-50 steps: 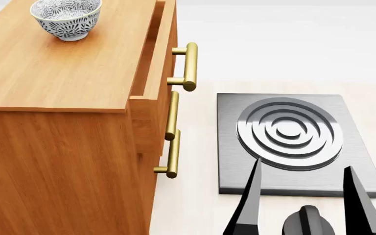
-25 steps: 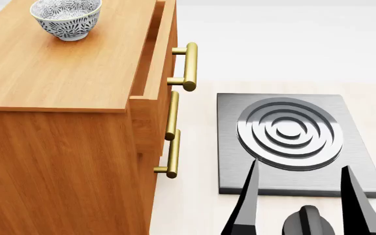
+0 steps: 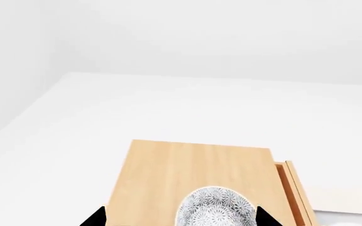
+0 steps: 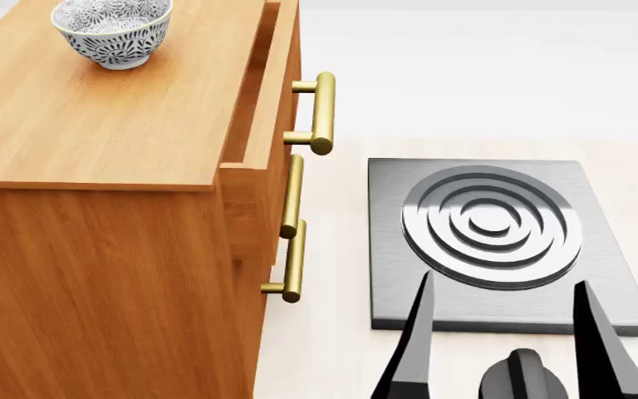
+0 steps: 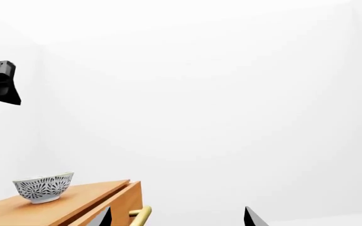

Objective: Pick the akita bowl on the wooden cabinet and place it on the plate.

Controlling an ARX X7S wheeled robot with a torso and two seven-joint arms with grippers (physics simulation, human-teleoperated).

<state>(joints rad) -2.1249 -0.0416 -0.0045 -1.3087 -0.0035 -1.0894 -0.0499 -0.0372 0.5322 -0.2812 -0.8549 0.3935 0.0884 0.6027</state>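
The akita bowl (image 4: 112, 29), white with a dark net pattern, stands upright on the wooden cabinet (image 4: 86, 125) midway across, toward its far end. In the left wrist view the akita bowl (image 3: 218, 209) lies below and between the spread tips of my left gripper (image 3: 181, 221), which is open and apart from it. My right gripper (image 4: 503, 284) is open and empty, low at the front right over the grey burner. The right wrist view shows the akita bowl (image 5: 43, 187) on the cabinet (image 5: 74, 205), with the right gripper (image 5: 178, 219) open. The plate is out of view.
A grey square burner slab (image 4: 391, 249) with raised concentric rings lies on the pale floor right of the cabinet. Brass bar handles (image 4: 321, 112) stick out from the cabinet's front, and its top drawer stands slightly open. The left arm's black body (image 5: 2, 87) hangs high above the cabinet.
My right gripper's fingers have drifted slightly left, toward the cabinet. The bowl and cabinet have not moved.
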